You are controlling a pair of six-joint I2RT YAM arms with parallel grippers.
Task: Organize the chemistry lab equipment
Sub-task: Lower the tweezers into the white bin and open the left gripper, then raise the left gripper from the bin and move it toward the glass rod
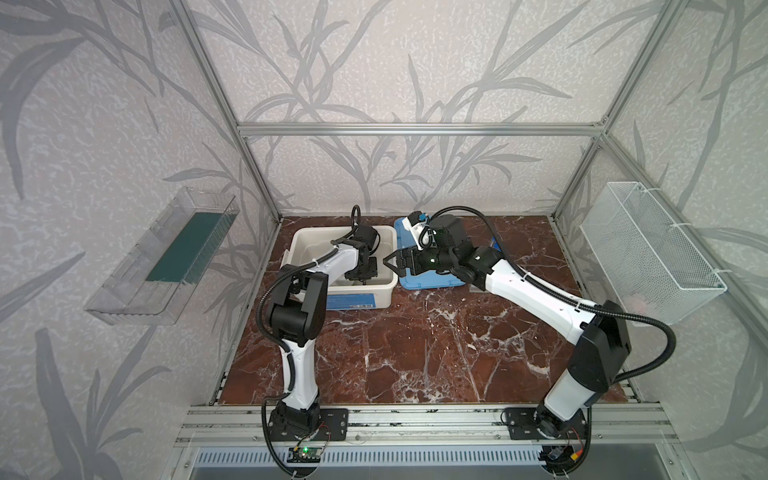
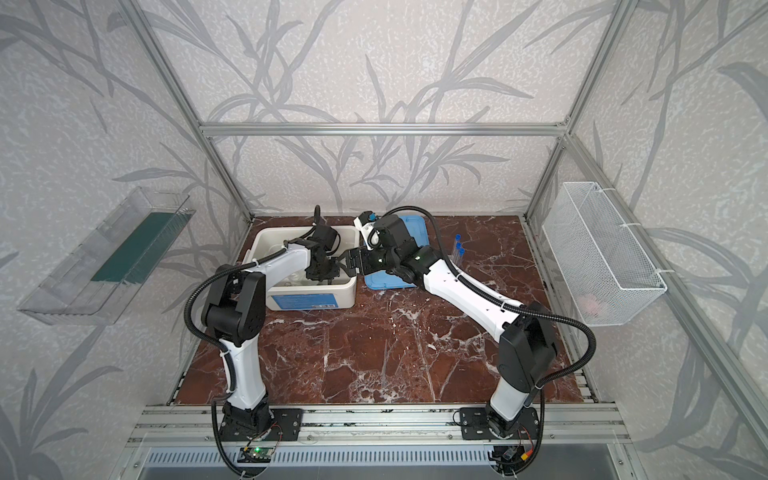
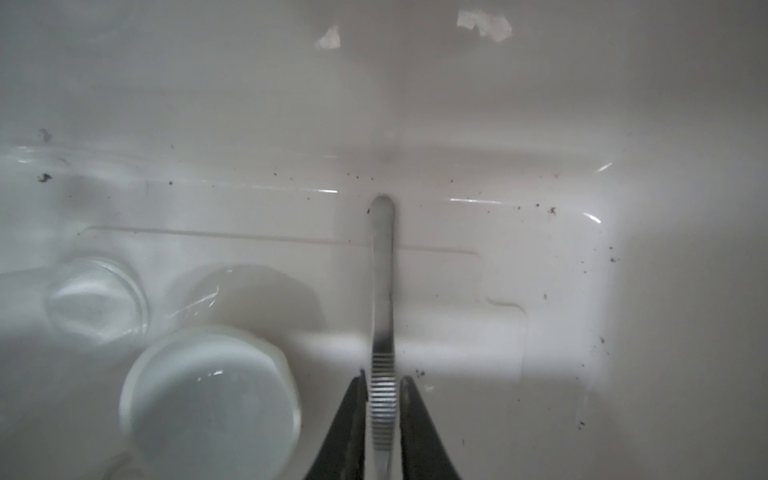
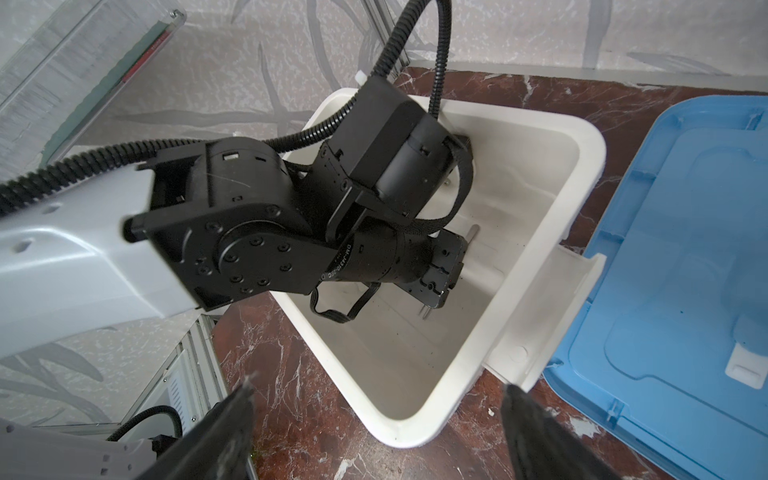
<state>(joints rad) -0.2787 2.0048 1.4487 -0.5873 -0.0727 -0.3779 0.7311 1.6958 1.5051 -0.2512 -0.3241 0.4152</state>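
Left tool (image 3: 384,374), black and wedge-fingered, reaches down into the white plastic tub (image 1: 300,243). Its jaws stand close on either side of the tweezers' (image 3: 382,291) ribbed grip; whether they clamp it or stand free cannot be told.

Beside the tool, on the tub floor:
- a round clear glass vessel (image 3: 97,303);
- a second vessel (image 3: 245,291), its outline blurred;
- a small round white dish (image 3: 208,399), glossy and shallow.

Tweezers: a flat, narrow strip of bright metal. The long axis runs in line with the tool's reach, and the rounded end points away from it, toward the foot of a tub wall. Dark specks (image 3: 552,210) dot the floor.

In the top views, left to right:
- a clear plastic tray (image 1: 166,257) on the wall;
- the tub, on the red, white-veined marble desk (image 1: 415,353), its inside largely covered by the left arm;
- the right tool (image 1: 392,266), jaws spread wide and empty, just past the tub's rim;
- the flat blue lid (image 1: 432,283), partly under the right arm;
- three clear tubes (image 2: 458,249), upright on the desk beyond that arm, blue caps up;
- a white wire-mesh basket (image 1: 652,249) on the wall.
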